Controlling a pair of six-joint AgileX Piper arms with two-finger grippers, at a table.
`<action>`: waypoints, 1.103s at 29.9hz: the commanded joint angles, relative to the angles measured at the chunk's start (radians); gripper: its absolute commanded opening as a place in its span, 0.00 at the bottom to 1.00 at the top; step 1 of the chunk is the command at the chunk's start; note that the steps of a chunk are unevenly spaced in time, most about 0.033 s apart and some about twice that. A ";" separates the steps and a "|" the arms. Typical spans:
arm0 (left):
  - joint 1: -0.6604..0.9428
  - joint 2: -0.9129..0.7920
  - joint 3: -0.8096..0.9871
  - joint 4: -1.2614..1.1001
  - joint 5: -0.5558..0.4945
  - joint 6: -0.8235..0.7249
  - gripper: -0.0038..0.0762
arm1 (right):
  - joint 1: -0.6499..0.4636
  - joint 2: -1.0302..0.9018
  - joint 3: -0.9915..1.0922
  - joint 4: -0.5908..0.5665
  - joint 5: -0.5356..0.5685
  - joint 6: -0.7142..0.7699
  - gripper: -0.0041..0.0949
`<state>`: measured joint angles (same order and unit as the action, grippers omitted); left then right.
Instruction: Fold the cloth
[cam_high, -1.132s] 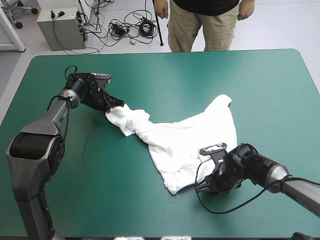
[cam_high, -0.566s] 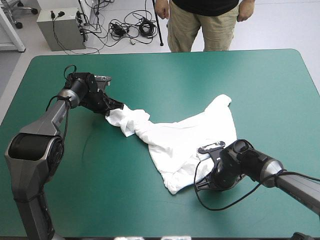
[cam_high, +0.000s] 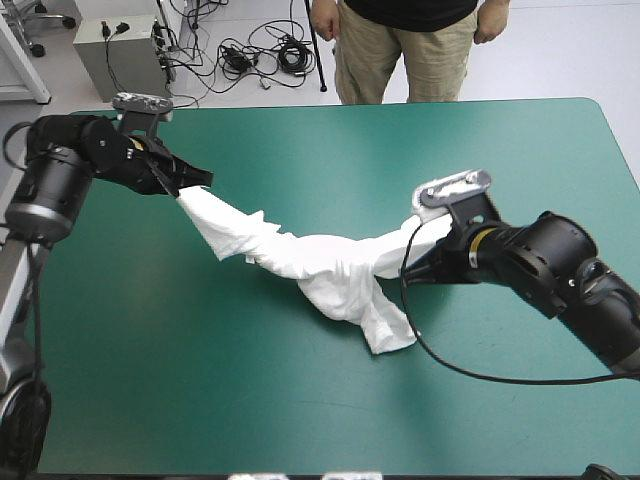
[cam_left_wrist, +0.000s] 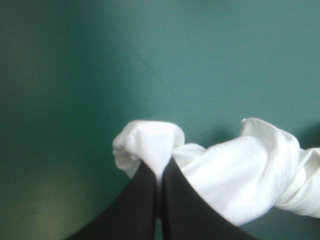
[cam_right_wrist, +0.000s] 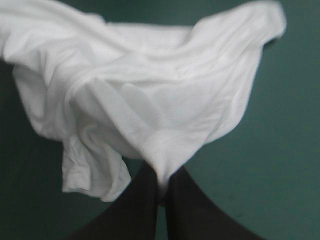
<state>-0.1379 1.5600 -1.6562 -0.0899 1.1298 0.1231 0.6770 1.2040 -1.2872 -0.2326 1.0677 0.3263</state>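
- Hanging between the two grippers, the T-shirt (cam_high: 330, 270) spans the middle of the table (cam_high: 300, 420) as a twisted white rope, raised at both ends and sagging in between.
- The left gripper (cam_high: 196, 183) sits over the far left part of the table. Its black fingers (cam_left_wrist: 140, 210) are pressed together on one bunched end of the T-shirt.
- In the left wrist view, a small white knot of fabric bulges just past the fingertips. The rest trails off to one side above the teal-green cover (cam_left_wrist: 75, 75).
- The right gripper (cam_high: 415, 272) is right of the table's centre, clamped on the opposite end of the T-shirt.
- The right wrist view shows its two fingers all but meeting on a hemmed edge, with the fabric draping ahead of them in loose, soft folds.
- From the lowest part of the sag, a flap of the T-shirt drops near the table's middle, a little toward the near edge, and its tip lies on the cover.
- A further bit of white fabric shows beside the right wrist, on its far side.
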 joint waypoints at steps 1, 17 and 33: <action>-0.001 -0.142 -0.045 -0.011 -0.036 0.004 0.04 | 0.002 -0.028 -0.181 -0.127 -0.020 -0.017 0.02; -0.001 -0.360 -0.385 -0.243 -0.183 0.129 0.04 | 0.002 0.006 -0.810 -0.338 -0.190 -0.185 0.02; -0.017 -0.417 -0.397 -0.248 -0.152 0.139 0.04 | 0.002 0.008 -0.875 -0.233 0.072 -0.241 0.02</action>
<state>-0.1391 1.1721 -2.1017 -0.3323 1.0372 0.2639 0.6777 1.2337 -2.1838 -0.4469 1.1389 0.0726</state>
